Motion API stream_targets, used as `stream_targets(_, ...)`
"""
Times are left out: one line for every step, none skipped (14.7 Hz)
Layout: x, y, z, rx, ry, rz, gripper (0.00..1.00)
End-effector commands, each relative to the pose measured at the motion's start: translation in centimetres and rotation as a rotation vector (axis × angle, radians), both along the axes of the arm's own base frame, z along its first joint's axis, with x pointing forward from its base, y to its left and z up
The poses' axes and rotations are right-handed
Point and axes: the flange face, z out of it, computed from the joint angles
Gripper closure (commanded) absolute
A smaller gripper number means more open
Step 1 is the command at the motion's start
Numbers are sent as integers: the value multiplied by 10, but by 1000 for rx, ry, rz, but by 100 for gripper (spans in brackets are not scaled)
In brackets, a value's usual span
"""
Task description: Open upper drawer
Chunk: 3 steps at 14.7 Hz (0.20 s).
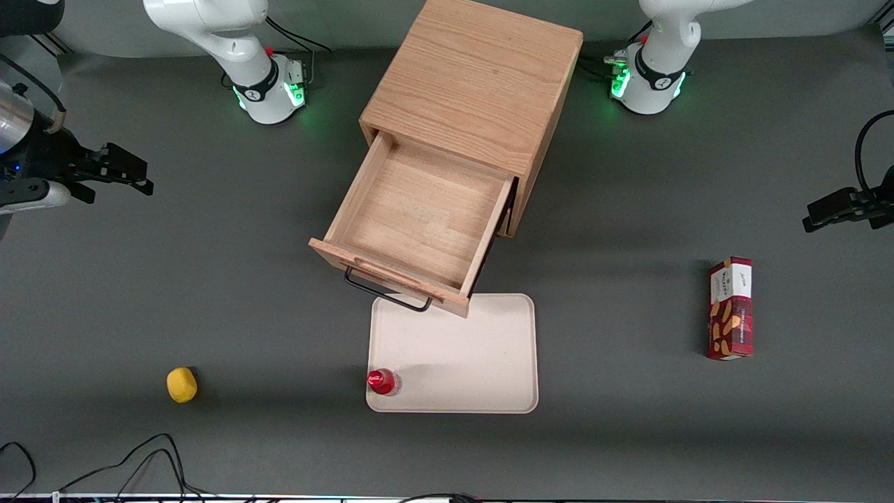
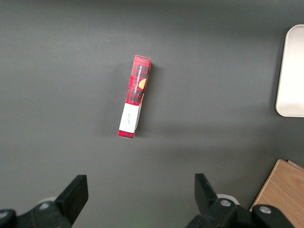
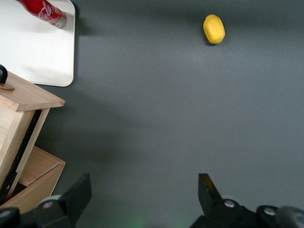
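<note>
Grey tabletop (image 1: 209,293): upper drawer (image 1: 419,216) extended.
Pincer (image 1: 115,171), wide and empty, near the working arm's edge; overpulling risks drawer dropout.

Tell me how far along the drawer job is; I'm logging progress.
Done, it seems: the upper drawer is pulled well out of the cabinet, its inside empty, its handle over the tray. In hand: nothing; the gripper hangs open toward the working arm's end, apart from it. Nothing appears left.

You see the light oak upper drawer (image 1: 419,216) pulled well out of the cabinet (image 1: 475,84), empty, its black bar handle (image 1: 384,288) overhanging the white tray (image 1: 482,363); the gripper (image 1: 136,175) hangs spread, well apart.
</note>
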Motion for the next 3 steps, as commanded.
stream_targets(5,2,1,-38,3,-20,0)
stream_targets(7,2,2,-81,-12,-9,0)
stream_targets(9,3,2,-113,-29,-2,0)
